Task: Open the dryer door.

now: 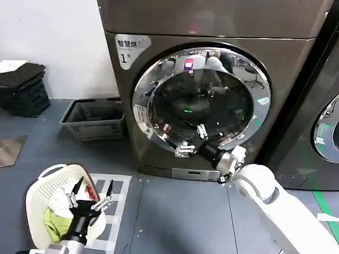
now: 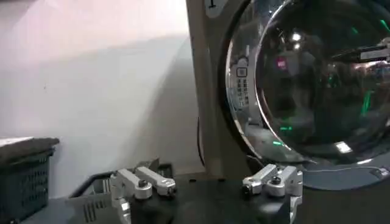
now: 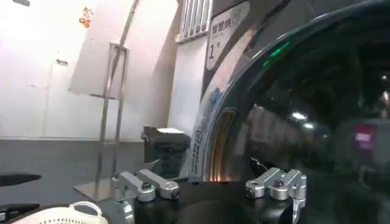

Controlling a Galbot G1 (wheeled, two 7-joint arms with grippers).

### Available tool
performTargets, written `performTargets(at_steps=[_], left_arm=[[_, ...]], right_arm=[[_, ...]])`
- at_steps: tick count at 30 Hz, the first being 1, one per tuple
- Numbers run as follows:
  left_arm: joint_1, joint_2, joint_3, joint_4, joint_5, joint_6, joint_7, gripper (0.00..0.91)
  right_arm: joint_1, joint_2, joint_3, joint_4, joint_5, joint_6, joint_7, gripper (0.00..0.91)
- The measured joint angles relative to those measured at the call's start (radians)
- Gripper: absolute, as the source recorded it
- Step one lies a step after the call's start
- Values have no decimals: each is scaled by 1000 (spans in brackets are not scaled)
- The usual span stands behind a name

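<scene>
Grey floor (image 1: pixel 185 211) runs up to a white wall (image 1: pixel 53 42), with a black crate (image 1: pixel 24 90) and a grey basket (image 1: pixel 95 119) against it on the left. Nearer, the left hand (image 1: pixel 94 191) hangs over a white laundry basket (image 1: pixel 39 182) of clothes, its fingers spread wide and holding nothing. Further right stands the bronze-grey dryer (image 1: pixel 212 21) with its "1" label (image 1: pixel 126 57); the dryer door (image 1: pixel 159 76), chrome-rimmed with dark glass, sits shut in its front. The right hand (image 1: pixel 192 142) reaches its lower rim, fingers spread wide against the glass.
</scene>
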Motion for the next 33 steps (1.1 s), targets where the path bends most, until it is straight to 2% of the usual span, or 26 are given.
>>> performTargets(at_steps=[33], left_arm=[[8,-4,2,-9,2,-1,1,907]], right_arm=[[180,86,-139,-143,1,-13,-2,907]])
